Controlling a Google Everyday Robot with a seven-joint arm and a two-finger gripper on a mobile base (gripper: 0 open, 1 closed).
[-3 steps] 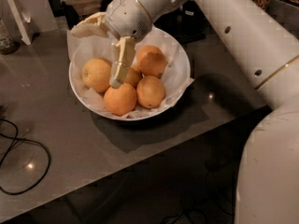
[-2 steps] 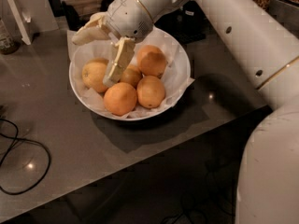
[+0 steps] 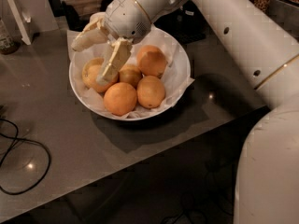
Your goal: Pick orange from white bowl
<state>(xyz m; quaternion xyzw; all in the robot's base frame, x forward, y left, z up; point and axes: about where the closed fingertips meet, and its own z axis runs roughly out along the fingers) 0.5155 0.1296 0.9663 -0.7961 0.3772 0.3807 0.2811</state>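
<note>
The white bowl, lined with crinkled white paper, sits on the grey table and holds several oranges. The orange, the largest and palest, lies at the bowl's left side. My gripper hangs over it, open. One finger reaches over the bowl's far left rim. The other finger points down across the front of the pale orange. The gripper partly hides the pale orange. I cannot tell whether the fingers touch it.
A black cable loops on the table at the left. A white upright object and dark items stand at the back. The table's front edge runs diagonally from the lower left to the right. My white arm fills the right side.
The gripper has shifted a little to the left and now has one finger in front of the pale orange and the other beyond it, over the rim. The oranges and bowl have not moved.
</note>
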